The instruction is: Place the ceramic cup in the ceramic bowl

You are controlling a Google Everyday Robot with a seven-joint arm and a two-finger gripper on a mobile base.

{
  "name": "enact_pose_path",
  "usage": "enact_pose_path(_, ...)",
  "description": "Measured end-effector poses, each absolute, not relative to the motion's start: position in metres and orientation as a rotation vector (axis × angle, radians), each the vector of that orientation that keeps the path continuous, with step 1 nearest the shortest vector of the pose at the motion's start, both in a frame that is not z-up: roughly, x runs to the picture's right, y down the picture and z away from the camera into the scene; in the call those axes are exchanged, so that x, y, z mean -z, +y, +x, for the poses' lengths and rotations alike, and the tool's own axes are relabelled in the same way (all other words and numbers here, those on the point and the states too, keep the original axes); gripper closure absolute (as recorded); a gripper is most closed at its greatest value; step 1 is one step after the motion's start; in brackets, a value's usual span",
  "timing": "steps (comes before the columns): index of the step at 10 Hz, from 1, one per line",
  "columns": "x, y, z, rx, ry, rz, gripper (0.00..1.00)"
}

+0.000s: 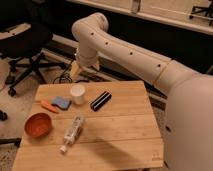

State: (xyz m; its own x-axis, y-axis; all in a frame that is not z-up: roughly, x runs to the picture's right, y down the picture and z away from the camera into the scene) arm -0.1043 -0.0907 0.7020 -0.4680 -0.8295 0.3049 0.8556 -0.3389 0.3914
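Observation:
The white ceramic cup (77,93) stands upright near the far left of the wooden table (125,135). The red-orange ceramic bowl (38,124) sits at the table's left edge, nearer the front, apart from the cup. My gripper (75,69) hangs from the white arm well above and behind the cup, over the table's far edge. It holds nothing that I can see.
A blue sponge block (61,102) and an orange object (48,106) lie left of the cup. A black oblong case (100,100) lies right of it. A clear bottle (72,133) lies on its side right of the bowl. An office chair (25,45) stands behind on the left.

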Motion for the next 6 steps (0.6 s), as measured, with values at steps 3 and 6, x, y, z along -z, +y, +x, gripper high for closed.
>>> enact_pose_path(3,-0.7020,-0.0907,-0.1043,1.965,-0.614,-0.061,0.20)
enact_pose_path(6,-0.7041,-0.0932,-0.1041,1.968,-0.612,-0.058,0.20)
